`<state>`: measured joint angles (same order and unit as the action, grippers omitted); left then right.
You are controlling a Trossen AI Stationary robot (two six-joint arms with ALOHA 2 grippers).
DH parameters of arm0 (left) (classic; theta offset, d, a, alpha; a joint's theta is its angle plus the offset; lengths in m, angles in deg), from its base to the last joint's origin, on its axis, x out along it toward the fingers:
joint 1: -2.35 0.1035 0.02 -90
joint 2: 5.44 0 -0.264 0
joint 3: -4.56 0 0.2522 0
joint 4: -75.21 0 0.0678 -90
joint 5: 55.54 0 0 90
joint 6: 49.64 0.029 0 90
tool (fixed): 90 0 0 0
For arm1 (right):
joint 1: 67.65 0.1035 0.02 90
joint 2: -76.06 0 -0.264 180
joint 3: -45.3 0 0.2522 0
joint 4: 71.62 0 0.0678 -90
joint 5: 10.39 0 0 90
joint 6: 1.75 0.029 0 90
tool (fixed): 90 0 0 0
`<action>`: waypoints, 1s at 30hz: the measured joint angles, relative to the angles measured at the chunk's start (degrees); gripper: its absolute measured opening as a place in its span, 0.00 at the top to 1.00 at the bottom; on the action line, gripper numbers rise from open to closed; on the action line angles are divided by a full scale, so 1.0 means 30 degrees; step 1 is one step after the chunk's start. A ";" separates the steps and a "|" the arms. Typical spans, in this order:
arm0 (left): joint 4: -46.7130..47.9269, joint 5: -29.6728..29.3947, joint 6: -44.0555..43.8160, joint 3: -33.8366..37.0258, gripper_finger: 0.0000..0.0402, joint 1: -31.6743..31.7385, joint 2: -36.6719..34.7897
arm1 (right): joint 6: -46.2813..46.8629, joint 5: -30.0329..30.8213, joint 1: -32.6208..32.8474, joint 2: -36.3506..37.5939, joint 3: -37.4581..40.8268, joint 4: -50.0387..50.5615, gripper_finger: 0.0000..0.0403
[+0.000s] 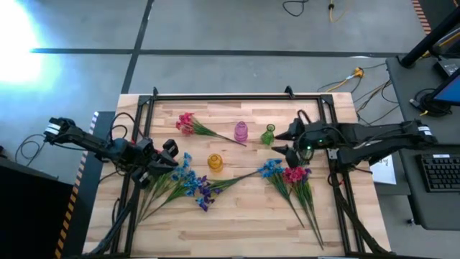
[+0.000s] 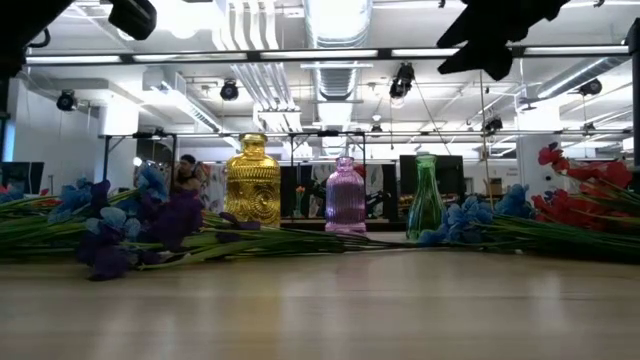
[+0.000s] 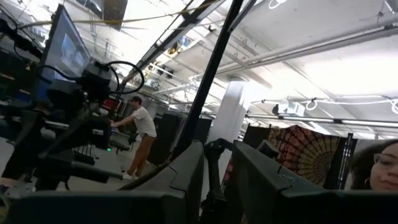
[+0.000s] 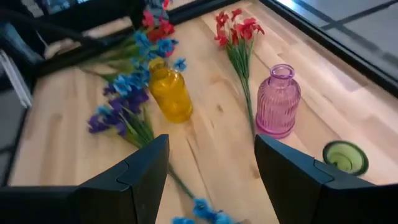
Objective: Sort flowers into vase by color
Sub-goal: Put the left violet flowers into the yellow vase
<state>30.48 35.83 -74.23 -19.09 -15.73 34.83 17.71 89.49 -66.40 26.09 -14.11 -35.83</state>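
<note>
Three vases stand upright mid-table: a yellow vase (image 1: 215, 162) (image 4: 169, 93), a pink vase (image 1: 241, 132) (image 4: 278, 102) and a green vase (image 1: 268, 135) (image 4: 345, 157). Flowers lie flat on the wood. A red sprig (image 1: 187, 122) lies at the far left, a blue and purple bunch (image 1: 190, 181) (image 4: 124, 106) at the near left, and blue and red sprigs (image 1: 287, 174) at the right. My right gripper (image 1: 282, 142) (image 4: 211, 146) hangs open above the table beside the green vase, tipped down. My left gripper (image 1: 171, 153) (image 3: 217, 180) is raised by the blue bunch and points up into the room. Its fingers are a narrow gap apart, with no flower between them.
A black frame (image 1: 237, 96) runs around the tabletop, with slanted struts at both sides. Bare wood (image 1: 237, 223) lies along the near edge. In the left wrist view a person (image 3: 140, 134) stands far off in the room, and another person (image 3: 376, 168) is at the picture's edge.
</note>
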 joint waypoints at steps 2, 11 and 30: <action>0.0160 0.0367 -0.0008 -0.0142 0.81 0.0000 0.0145 | -0.1004 0.0050 0.0243 -0.0648 0.0000 -0.0347 0.43; 0.0389 0.0385 -0.0646 -0.0183 0.81 0.0000 0.0284 | -0.4621 0.0052 0.1655 -0.3446 0.0000 -0.3857 0.43; 0.0374 0.0296 -0.0639 -0.0183 0.81 0.0007 0.0302 | -0.7259 0.0042 0.2414 -1.1266 -0.5865 -0.1558 0.16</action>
<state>31.60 36.72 -76.15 -19.63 -15.71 35.73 -4.07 89.62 -59.16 -7.71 -31.70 -40.50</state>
